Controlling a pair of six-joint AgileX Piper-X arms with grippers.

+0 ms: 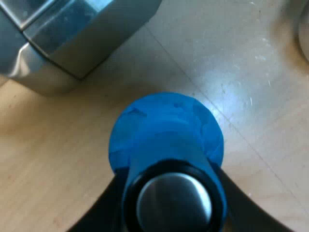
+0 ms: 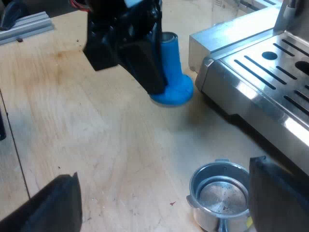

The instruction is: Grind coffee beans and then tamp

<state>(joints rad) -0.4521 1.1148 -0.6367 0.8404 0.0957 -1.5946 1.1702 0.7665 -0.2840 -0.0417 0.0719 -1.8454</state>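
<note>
Worktop (image 2: 96, 135): pale wood, and it carries the machine and holder.
Espresso machine (image 2: 260, 72): the slotted drip tray sits just beside the holder, and a steel corner stands near the tamper.
Left gripper (image 1: 171, 193): it's down over the blue tamper, with black fingers (image 1: 104, 208) hugging the stem on both sides. That looks like a firm grip. I'd call the step in hand picking up the tamper.
Right gripper (image 2: 161, 191): the fingers are spread wide and hold nothing. The holder lies between them, just beside one finger, though I can't tell if it touches.
Metal holder (image 2: 217, 193): it rests on the worktop at the machine's front, basket mouth up. The inside looks like bare metal with a few dark specks, so by my reading the grind isn't in it yet.
Blue tamper (image 2: 171, 82): it is held upright with its flared base off the worktop, near the machine's corner and well apart from the holder. The next move calls for a carry over to the basket. The basket wants grounds first, and the right fingers need to close on the holder to steady it.
</note>
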